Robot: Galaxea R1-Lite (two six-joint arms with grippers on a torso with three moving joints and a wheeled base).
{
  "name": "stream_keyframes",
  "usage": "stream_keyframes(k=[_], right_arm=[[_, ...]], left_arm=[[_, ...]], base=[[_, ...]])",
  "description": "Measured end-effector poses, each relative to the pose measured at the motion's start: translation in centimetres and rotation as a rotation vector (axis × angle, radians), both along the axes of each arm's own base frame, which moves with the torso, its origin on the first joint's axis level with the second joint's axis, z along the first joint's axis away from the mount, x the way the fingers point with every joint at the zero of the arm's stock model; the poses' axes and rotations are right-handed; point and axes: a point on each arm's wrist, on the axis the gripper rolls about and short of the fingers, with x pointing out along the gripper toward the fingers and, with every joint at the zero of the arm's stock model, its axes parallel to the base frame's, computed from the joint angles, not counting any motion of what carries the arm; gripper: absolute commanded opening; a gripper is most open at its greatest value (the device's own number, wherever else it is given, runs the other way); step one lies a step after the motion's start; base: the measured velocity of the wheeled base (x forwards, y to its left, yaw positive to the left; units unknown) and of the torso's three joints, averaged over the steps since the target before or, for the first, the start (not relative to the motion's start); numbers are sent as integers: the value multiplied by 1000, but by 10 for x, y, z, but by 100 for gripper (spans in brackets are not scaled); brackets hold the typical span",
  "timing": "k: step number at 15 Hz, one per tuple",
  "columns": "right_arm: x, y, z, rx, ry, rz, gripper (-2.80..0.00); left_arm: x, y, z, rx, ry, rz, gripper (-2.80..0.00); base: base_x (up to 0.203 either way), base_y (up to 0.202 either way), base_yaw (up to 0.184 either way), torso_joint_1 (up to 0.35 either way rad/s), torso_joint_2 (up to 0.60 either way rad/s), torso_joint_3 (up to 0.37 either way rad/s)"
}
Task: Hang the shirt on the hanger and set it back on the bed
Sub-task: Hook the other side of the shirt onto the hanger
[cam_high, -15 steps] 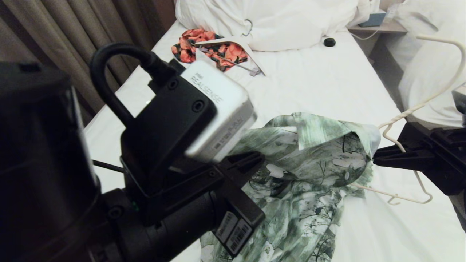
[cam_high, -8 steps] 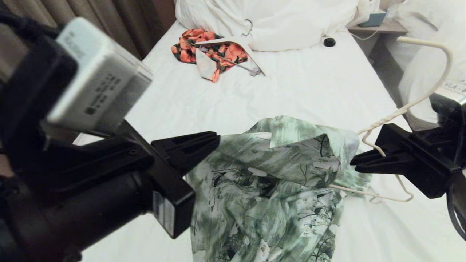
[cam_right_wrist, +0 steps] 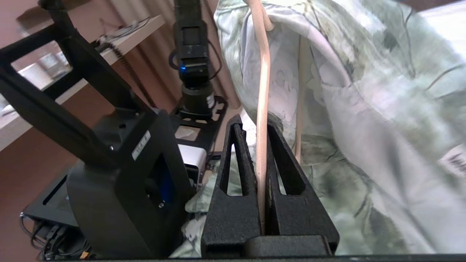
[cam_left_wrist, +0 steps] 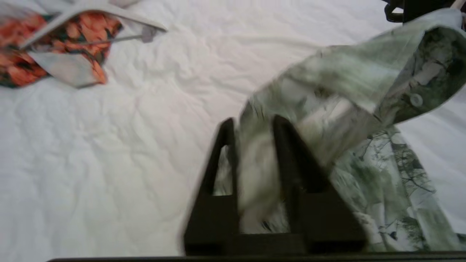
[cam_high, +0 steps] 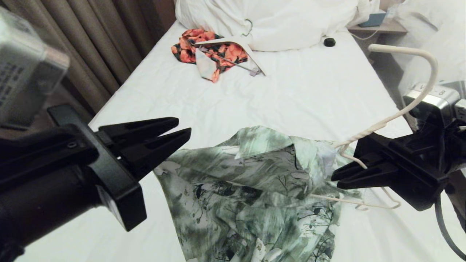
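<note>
The left gripper [cam_high: 182,131] hangs over the near left part of the bed [cam_high: 298,91], its two black fingers parted by a narrow gap and pointing toward the shirt [cam_high: 255,189]; in the head view the tips stand just clear of the cloth, nothing between them. In the left wrist view a blurred fold of the green-and-white fabric [cam_left_wrist: 338,98] shows between and beyond the fingers [cam_left_wrist: 287,145] (whether it touches them cannot be told there).

The shirt lies rumpled on the white sheet between the two grippers, its collar end lifted and draped toward the right gripper, its lower part spread flat toward the near edge of the bed.

On the far side of the shirt, near the pillows [cam_high: 276,22], an orange-red floral garment [cam_high: 207,49] lies with a wide white hanger [cam_high: 236,47] across it; a small black round object [cam_high: 329,42] sits on the sheet to that garment's right.

To the shirt's right, the right gripper [cam_high: 336,176] is clenched on the thin cream hanger [cam_high: 418,98], the wire pinched between its fingers [cam_right_wrist: 236,160] in the right wrist view. The hanger's hook curves up above the gripper, while its frame runs partly inside the shirt's raised collar end; its lower bar [cam_high: 367,204] shows just above the sheet beside the shirt's right edge.
</note>
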Motion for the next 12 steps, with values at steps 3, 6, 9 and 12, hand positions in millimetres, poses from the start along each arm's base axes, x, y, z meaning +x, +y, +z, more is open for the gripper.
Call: stream_keyframes(k=[3,6,9,12], right_arm=[[1,8,4,-10,-6,1,-280],[6,14,8,-13,-2,8,-280],[9,24,11,-27,-4,1,-280],[12,27,9,-28,-5,5,-280]], left_arm=[[-5,9,4,-16,-18,-23,0],[-10,16,-1,-17,-17,-96,0],[-11,15,-6,-37,20,-178,0],[-4,3,-13,-9,51,-219,0]], base=[[0,0,0,0,0,0],[0,0,0,0,0,0],[0,0,0,0,0,0],[0,0,0,0,0,0]])
